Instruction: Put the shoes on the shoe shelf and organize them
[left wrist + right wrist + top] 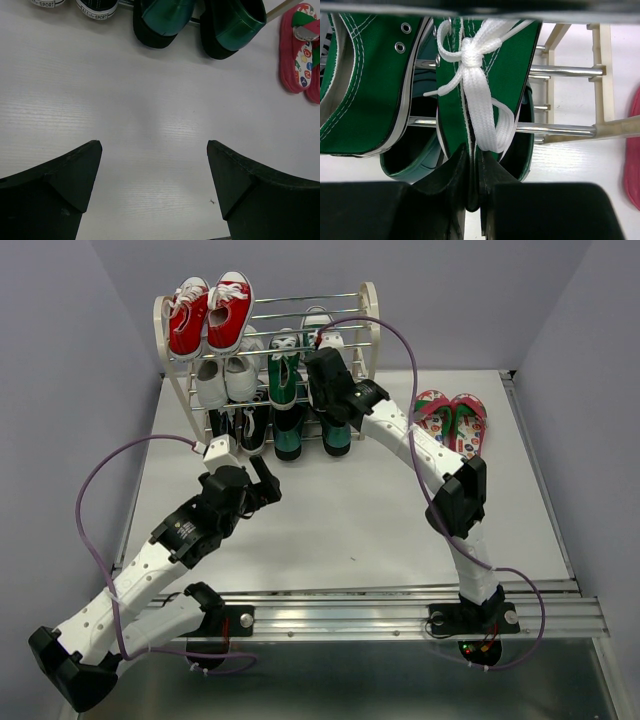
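The shoe shelf (pixel 368 310) stands at the back of the table. My right gripper (pixel 325 360) is at its middle tier, shut on the upper edge of a green canvas sneaker (pixel 450 90) with white laces, which lies across the rods (pixel 565 72). The other green sneaker (pixel 365 90) sits just left of it (pixel 283 370). The teal loafers (pixel 290 435) sit on the bottom tier below, and show in the left wrist view (pixel 165 20). The pink-red flip-flops (pixel 452 420) lie on the table right of the shelf. My left gripper (pixel 155 150) is open and empty over bare table (pixel 262 480).
Red sneakers (pixel 210 315) sit on the top tier at the left. White sneakers (pixel 225 380) are on the middle tier and black sneakers (pixel 245 425) on the bottom tier, both left. The right arm reaches over the table's middle right.
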